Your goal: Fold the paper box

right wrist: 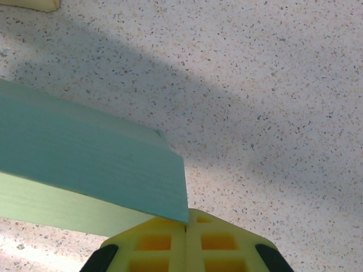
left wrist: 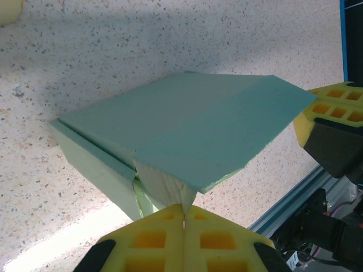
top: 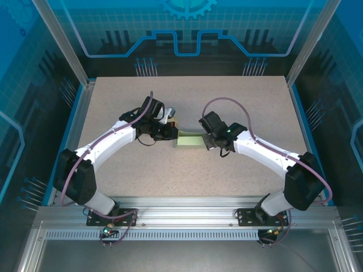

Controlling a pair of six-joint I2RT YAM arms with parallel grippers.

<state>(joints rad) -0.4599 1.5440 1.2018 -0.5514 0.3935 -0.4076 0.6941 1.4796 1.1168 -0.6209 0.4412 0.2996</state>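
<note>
Pale green paper box (left wrist: pixel 170 119) lies mid-table, apparently partly folded, flap raised.

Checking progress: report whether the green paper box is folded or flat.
Partly folded: the paper box shows a raised side wall and a creased top panel, not a flat sheet.

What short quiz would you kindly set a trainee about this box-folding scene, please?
1. True or false: the left end effector stands wide open.
2. The right end effector pinches: A) a corner of the pale green paper box; B) a metal spoon; C) nothing.
3. Fill in: the box lies on the speckled beige ____.
Key: 1 false; 2 A; 3 table.
</note>
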